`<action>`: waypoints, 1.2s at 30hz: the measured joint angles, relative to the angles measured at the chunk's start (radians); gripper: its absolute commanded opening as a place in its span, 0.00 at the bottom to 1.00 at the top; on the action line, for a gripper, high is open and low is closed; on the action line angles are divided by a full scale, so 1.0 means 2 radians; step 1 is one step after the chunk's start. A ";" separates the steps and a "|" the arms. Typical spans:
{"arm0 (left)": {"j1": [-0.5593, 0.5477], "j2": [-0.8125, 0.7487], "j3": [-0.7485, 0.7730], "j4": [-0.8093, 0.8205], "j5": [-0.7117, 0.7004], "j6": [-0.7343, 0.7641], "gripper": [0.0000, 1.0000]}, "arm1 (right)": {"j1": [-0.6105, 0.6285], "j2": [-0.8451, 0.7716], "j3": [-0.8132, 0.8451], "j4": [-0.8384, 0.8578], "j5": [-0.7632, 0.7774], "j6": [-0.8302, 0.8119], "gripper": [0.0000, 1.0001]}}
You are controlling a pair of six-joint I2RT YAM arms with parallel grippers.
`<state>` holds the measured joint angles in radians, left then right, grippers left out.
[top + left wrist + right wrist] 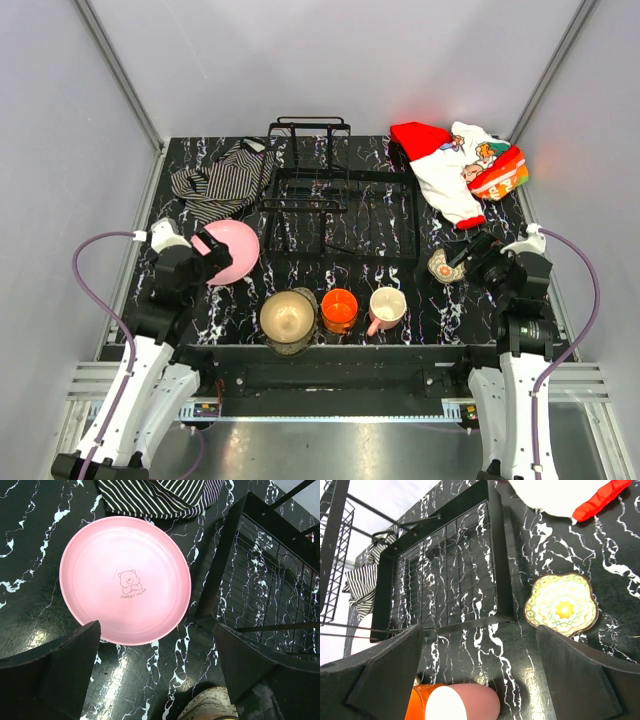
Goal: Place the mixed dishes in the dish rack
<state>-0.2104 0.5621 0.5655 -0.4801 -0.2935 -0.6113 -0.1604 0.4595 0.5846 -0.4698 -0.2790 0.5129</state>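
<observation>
From the top, the table [440, 312] is black with white wiggly lines, like stone. Plain grey walls [330, 60] stand around it, with silver bars [120, 70] in the corners. The dish rack [340, 177] sits in the middle, toward the back. A striped cloth [215, 180] lies to its left and a red and white cloth [440, 165] to its right. The pink plate [237, 250] lies flat on the left, just beside the rack. Along the front edge stand a brown bowl [289, 316], an orange cup [339, 310] and a pink mug [387, 308] in a row. A small patterned plate [442, 266] lies on the right. The left gripper [208, 258] is over the pink plate's near edge. The right gripper [470, 256] is next to the patterned plate.

The left wrist view looks down on the pink plate. It has a little bear drawn on it, and under the bear it says "SWEET DEAR". The two black fingers [50, 675] are spread wide and hold nothing. The rack is on the right.

In the right wrist view the fingers [580, 675] are also spread wide, holding nothing. The rack lies ahead, and the patterned plate lies flat on the table beside it.
</observation>
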 measured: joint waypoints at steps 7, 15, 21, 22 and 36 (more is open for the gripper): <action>0.000 -0.003 0.000 0.000 -0.001 0.000 0.99 | 0.000 0.001 0.000 -0.005 0.016 0.000 1.00; 0.000 0.012 0.001 0.001 0.000 -0.008 0.99 | 0.000 0.006 0.000 -0.015 0.018 0.004 0.99; 0.000 0.045 0.031 0.002 0.002 -0.004 0.99 | 0.000 0.046 0.034 -0.032 0.037 0.012 1.00; 0.000 0.051 0.039 0.002 0.003 -0.003 0.99 | 0.000 0.053 0.043 -0.035 0.041 0.012 1.00; 0.000 0.057 0.064 0.009 0.026 0.009 0.99 | 0.000 0.122 0.115 -0.089 0.087 0.024 1.00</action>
<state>-0.2104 0.6754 0.6933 -0.4618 -0.2420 -0.5934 -0.1600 0.7044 0.8146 -0.6476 -0.1047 0.5606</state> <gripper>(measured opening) 0.987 0.994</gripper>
